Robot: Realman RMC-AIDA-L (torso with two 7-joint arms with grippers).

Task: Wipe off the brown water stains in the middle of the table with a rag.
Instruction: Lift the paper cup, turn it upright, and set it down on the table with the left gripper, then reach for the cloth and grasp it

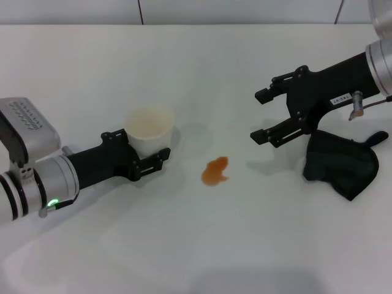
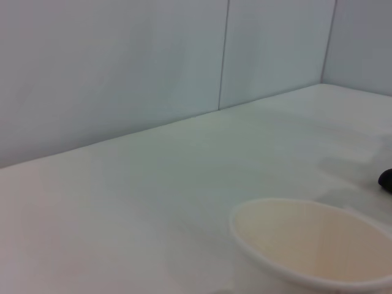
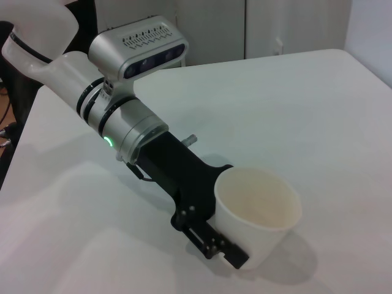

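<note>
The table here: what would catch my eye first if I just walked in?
Probably the orange-brown water stain, glossy in the middle of the white table. To its left, the left gripper is releasing a pale cup. To its right, the right gripper hangs open beside a crumpled dark rag.

Orange-brown stain (image 1: 215, 171); white table (image 1: 184, 245); blackish dark-green rag (image 1: 340, 162); cream-white cup (image 1: 149, 130); black tools.

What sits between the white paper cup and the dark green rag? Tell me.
In the head view, the orange-brown glossy stain lies on the white table between the white paper cup and the dark green rag, with the open right claw above.
</note>
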